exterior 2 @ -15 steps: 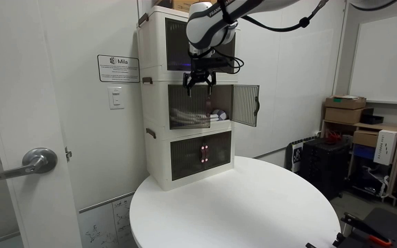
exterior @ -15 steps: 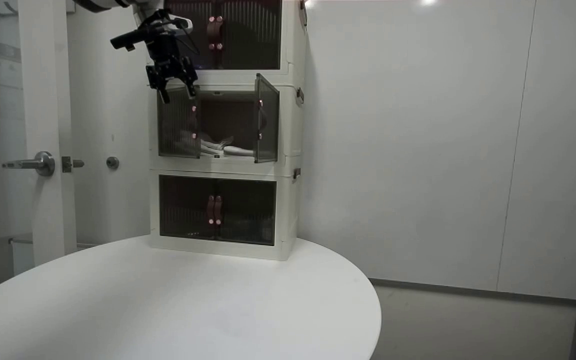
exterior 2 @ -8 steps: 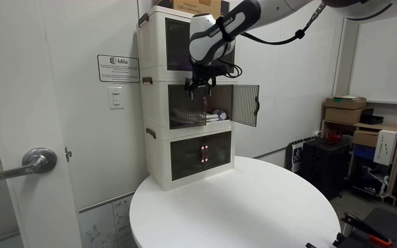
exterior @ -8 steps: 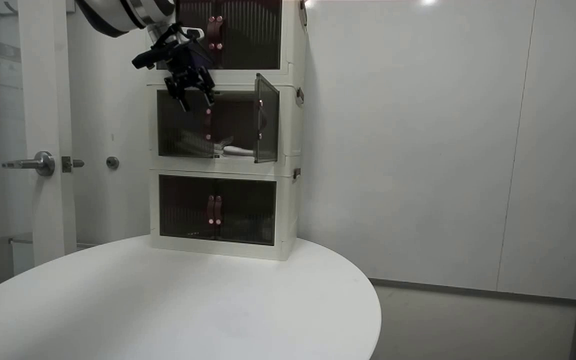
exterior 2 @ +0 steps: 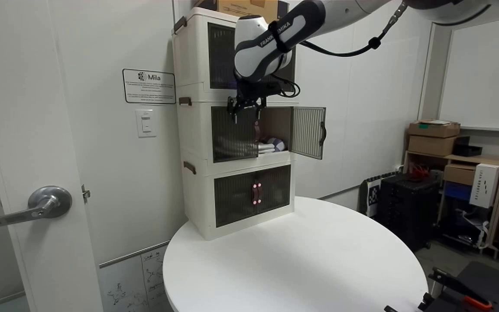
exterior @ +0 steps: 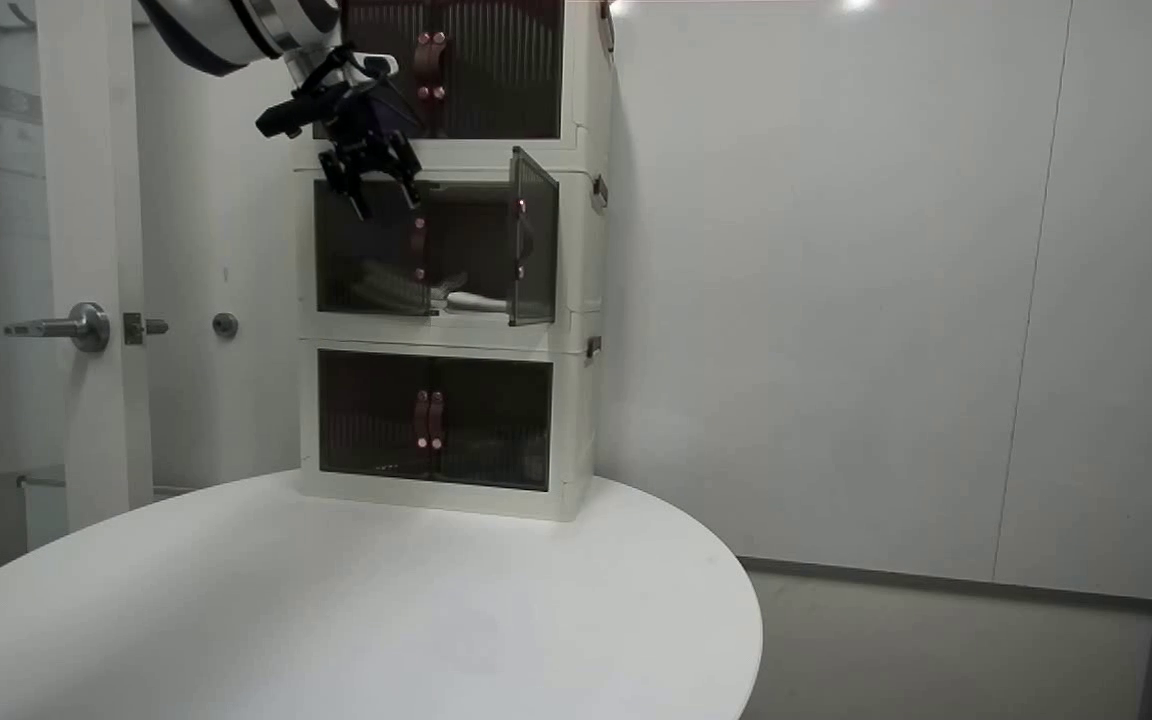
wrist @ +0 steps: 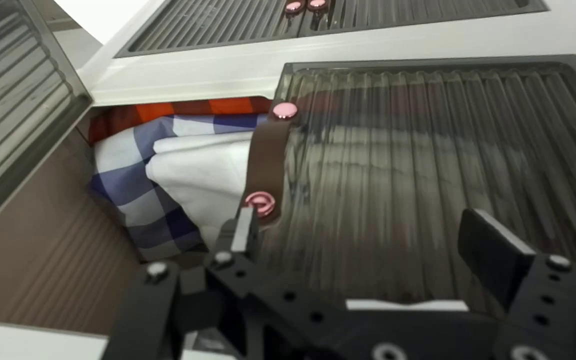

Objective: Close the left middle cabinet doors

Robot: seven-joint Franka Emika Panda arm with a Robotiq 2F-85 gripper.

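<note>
The left middle door leaf (exterior: 364, 265) is see-through and ribbed, and lies flush or almost flush with the white cabinet's front. It also shows in an exterior view (exterior 2: 232, 141) and in the wrist view (wrist: 393, 150), with its brown handle (wrist: 266, 157) at the free edge. My gripper (exterior: 388, 208) is open and empty, fingers down, in front of the leaf's upper part; it also shows in an exterior view (exterior 2: 247, 118). In the wrist view the fingers (wrist: 360, 225) are wide apart, one overlapping the handle's pink stud. I cannot tell whether it touches.
The right middle leaf (exterior: 534, 245) stands open, jutting outward; it also shows in an exterior view (exterior 2: 309, 132). Folded cloths (wrist: 193, 175) lie inside the middle tier. The top (exterior: 501, 75) and bottom (exterior: 491, 425) tier doors are shut. The cabinet stands on a round white table (exterior: 436, 620).
The left leaf has swung inward from partly open to about flush. My gripper moved toward the cabinet's middle, then slightly back. The right leaf has not moved.
</note>
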